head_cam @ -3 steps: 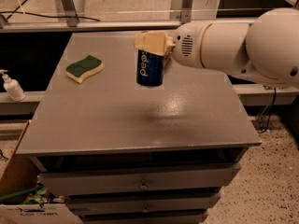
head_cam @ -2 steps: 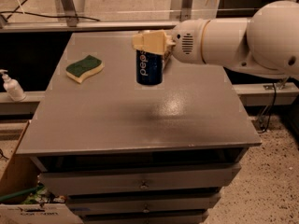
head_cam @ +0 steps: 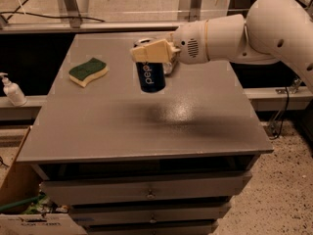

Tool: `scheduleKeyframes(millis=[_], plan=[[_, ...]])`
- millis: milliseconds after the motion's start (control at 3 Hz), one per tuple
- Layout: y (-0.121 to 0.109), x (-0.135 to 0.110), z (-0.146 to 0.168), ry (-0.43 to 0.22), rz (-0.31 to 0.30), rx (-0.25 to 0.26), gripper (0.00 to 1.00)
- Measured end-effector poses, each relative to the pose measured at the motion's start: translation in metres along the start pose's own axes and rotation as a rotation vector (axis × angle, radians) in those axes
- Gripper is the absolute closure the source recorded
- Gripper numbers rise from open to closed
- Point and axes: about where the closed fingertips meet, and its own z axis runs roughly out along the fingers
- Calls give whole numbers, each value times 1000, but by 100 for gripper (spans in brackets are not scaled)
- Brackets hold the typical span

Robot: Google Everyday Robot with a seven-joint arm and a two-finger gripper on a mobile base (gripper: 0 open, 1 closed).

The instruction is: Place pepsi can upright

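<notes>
The pepsi can point(head_cam: 151, 76) is blue with white lettering and is held tilted, its base well above the grey tabletop point(head_cam: 146, 121) near the back middle. My gripper point(head_cam: 150, 52) reaches in from the right on a white arm point(head_cam: 254, 31). Its tan fingers point(head_cam: 146, 51) are shut on the top of the can, hiding the can's upper rim.
A green and yellow sponge point(head_cam: 88, 72) lies on the table's left back part. A white pump bottle point(head_cam: 12, 89) stands on a lower ledge at far left. The cabinet has drawers point(head_cam: 146, 192) below the top. A cardboard box point(head_cam: 19, 199) sits on the floor at left.
The arm and the can have shifted slightly left and a little lower. The grip on the can is unchanged.
</notes>
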Motion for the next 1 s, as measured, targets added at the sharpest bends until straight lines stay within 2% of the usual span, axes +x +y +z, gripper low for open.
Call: scheduleKeyframes(millis=[333, 1000], plan=[[-8, -18, 6, 31, -28, 96, 100], [-11, -18, 10, 14, -64, 126, 100]])
